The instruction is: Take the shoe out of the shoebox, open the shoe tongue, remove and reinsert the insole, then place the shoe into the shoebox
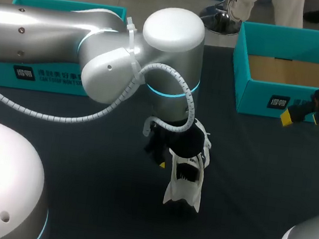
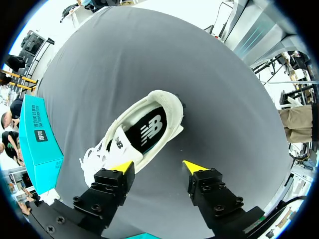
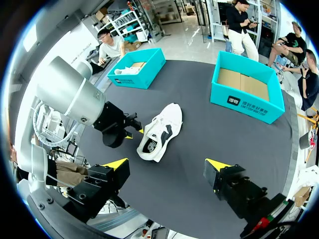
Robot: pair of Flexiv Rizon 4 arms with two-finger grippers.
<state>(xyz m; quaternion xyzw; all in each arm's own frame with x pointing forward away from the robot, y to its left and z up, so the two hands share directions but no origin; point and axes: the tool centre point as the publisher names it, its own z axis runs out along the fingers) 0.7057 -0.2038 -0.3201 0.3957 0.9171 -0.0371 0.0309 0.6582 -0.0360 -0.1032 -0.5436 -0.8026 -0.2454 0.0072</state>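
The shoe (image 2: 162,107) is out of its box and lies on its sole about the middle of the tabletop (image 1: 82,162), well clear of every edge. Its long axis runs roughly from far edge to near edge: the toe points toward the far edge where the boxes stand, and the heel toward the near edge. The left claw (image 2: 157,168) hangs right over it, fingers about half open and holding nothing. One yellow tip sits above the laced side of the shoe near the tongue (image 2: 118,142), and the other is over bare tabletop beside it. I can't make out whether that first tip touches. From the claw, the shoe stretches away at a slant, laces nearest and heel collar farthest, so the fingers do not straddle it squarely. The dark insole (image 2: 149,130) shows in the opening. The right claw (image 3: 166,164) is wide open and empty, far off by the open shoebox (image 1: 257,100) at the far right corner. The left arm is plainly the nearer one for working the tongue, I'd say. Another teal box (image 1: 68,5) sits at the far left.
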